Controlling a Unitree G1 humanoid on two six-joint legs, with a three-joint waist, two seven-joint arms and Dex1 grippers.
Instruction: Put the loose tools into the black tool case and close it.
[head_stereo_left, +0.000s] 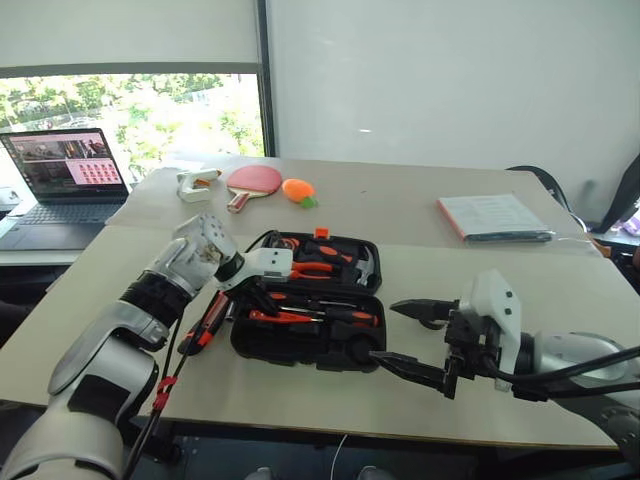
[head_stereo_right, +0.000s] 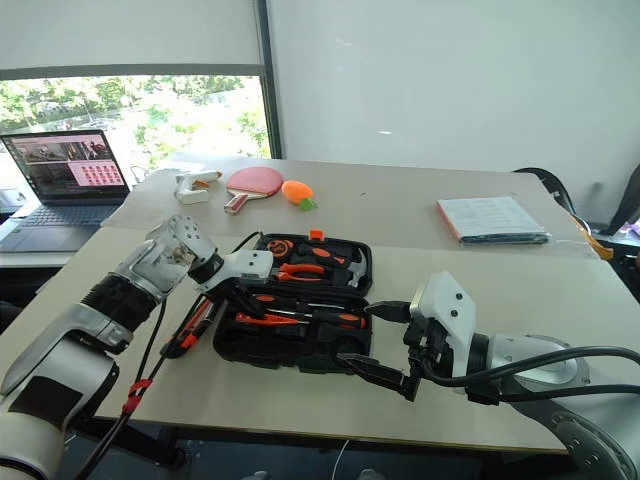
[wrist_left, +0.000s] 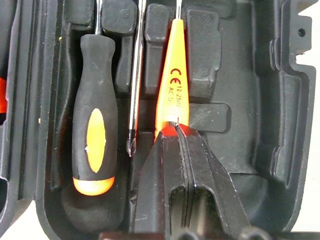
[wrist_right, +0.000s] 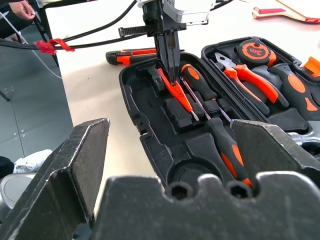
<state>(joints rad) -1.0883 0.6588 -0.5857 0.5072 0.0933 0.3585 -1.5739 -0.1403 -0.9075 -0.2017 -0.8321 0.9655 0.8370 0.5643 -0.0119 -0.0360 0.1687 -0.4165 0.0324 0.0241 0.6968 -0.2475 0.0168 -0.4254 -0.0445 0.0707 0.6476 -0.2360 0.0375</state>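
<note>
A laptop sits open at the table's far left edge. A slim orange-black utility knife lies on bare tabletop just left of the black tool case, which stands open near the front edge. The left gripper reaches down into the case's near half, its tips clenched on the small flat orange tool, marked "CE" with more print too small to read. Beside this tool in the recesses lie two screwdrivers. The far half holds pliers and a tape measure marked "3m". Right of the case, above open tabletop, the right gripper hangs with its fingers spread, holding nothing. A booklet lies toward the far right edge.
</note>
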